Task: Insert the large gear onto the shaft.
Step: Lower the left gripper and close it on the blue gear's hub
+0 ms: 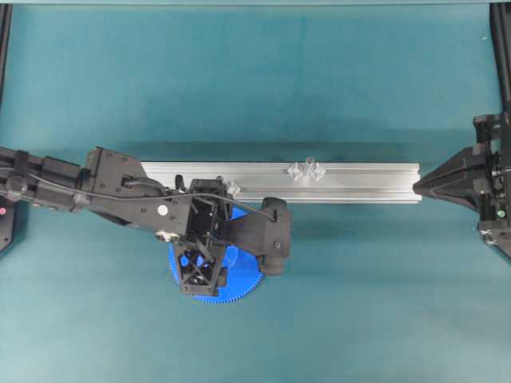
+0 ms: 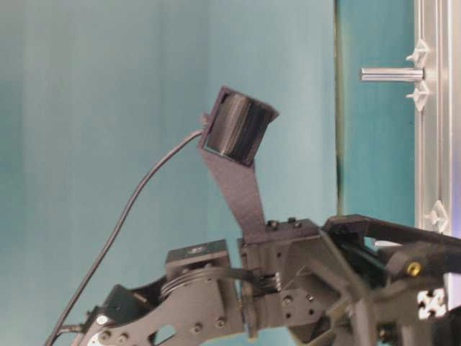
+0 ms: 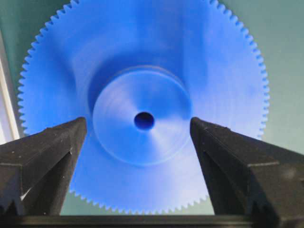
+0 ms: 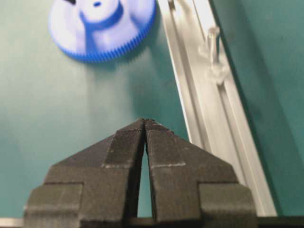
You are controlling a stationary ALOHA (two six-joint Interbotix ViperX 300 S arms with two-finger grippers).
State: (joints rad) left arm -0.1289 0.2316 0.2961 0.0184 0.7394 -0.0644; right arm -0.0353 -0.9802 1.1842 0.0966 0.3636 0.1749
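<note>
The large gear (image 3: 142, 118) lies flat on the counter (image 1: 239, 72), just beside the rail (image 1: 351, 182). Your left gripper (image 3: 138, 137) hangs directly above it, fingers (image 3: 52, 156) spread wide astride the hub, holding nothing. The right gripper (image 4: 145, 124), fingers together, is well apart.

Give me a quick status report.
Left gripper open over large gear. Right gripper shut, parked. Shaft bare on rail, nothing blocking.
</note>
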